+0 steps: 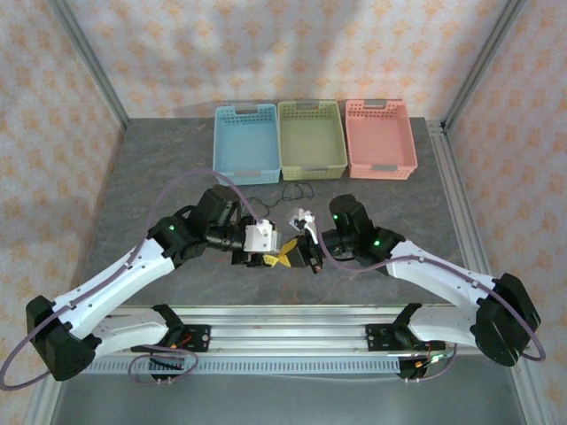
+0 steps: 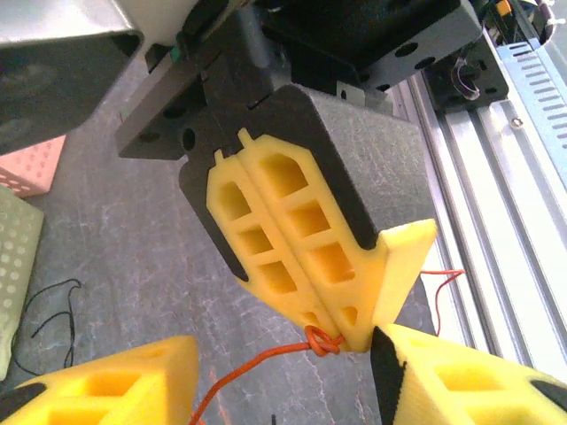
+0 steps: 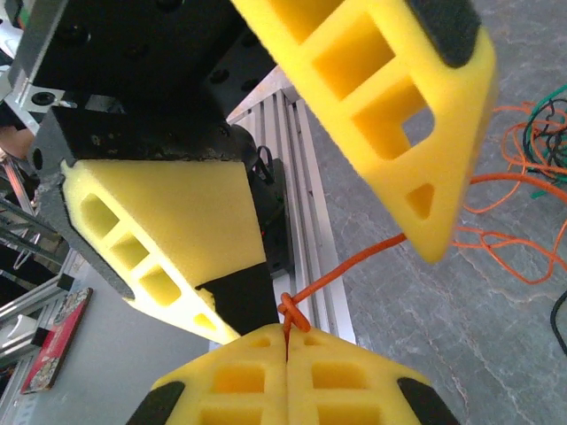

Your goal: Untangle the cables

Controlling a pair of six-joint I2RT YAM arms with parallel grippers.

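At lower centre of the left wrist view, the right gripper [image 2: 341, 336] pinches the orange cable [image 2: 257, 365] tight at its knot [image 2: 323, 342] while the left gripper [image 3: 330, 283], half open and empty, straddles it; closing there could collide or tighten the knot.

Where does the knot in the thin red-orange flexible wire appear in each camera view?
Top external: too small to tell.
Left wrist: knot, bottom centre.
Right wrist: knot, lower centre.
Shared landmark: right end effector, yellow foam fingers shut on the red-orange wire beside the knot.
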